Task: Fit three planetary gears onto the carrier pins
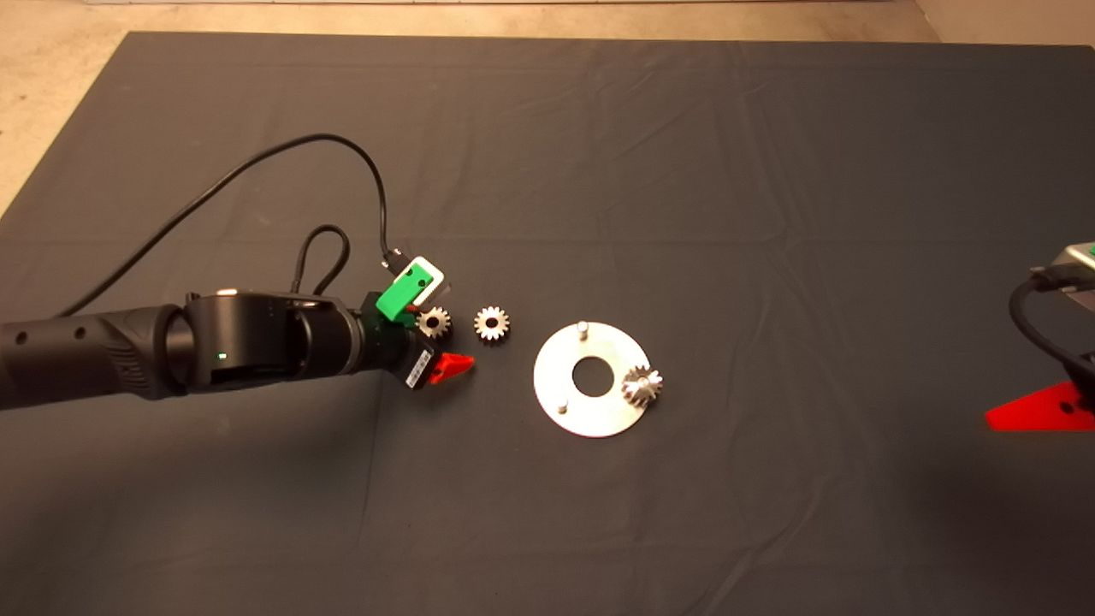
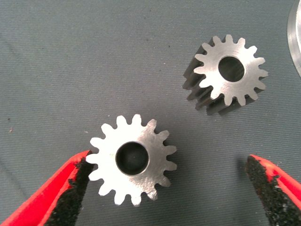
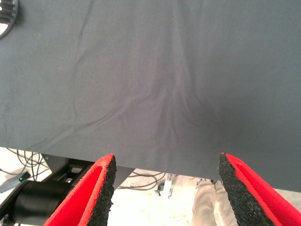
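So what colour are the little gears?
Shiny silver gears, each with a dark hole in the middle. The left wrist view shows it best.

The left gripper [image 1: 438, 344] covers part of the nearest gear [image 1: 435, 322] from above; the disc [image 2: 295, 40] beyond is cut off (only its rim shows in its wrist view).

no readable text anywhere (wrist sticker [image 1: 417, 370] illegible)
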Available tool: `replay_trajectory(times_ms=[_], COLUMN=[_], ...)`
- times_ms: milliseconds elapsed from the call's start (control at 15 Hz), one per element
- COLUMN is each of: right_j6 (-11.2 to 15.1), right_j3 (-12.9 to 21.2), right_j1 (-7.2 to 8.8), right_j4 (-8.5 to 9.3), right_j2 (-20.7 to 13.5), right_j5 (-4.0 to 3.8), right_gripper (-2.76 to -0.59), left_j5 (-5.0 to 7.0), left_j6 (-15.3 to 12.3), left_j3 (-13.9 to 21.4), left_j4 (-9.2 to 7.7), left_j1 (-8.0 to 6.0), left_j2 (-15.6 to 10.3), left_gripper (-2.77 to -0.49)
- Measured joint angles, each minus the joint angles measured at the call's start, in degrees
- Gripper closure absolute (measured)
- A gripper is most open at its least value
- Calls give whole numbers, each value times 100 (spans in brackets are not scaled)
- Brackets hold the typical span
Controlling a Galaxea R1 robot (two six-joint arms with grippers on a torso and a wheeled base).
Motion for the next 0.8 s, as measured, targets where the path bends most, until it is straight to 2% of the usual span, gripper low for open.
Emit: replay_trajectory(times_ms=[133,400,800], right_j6=[0,-1,-1], right_j3=[0,0,2], right_j1=[0,28,30], right_j4=[2,7,21], right_j2=[0,0,0], right_j5=[-4,-1,-1], right_gripper=[-160,-160,-160], left_j5=[5,2,7], left_j6=[13,16,16], left_j3=[0,0,-11], left_j4=[27,44,63], left_j1=[-2,-2,-2], left_j2=[-15,-23,-17], left_gripper=[-210,-209,-182])
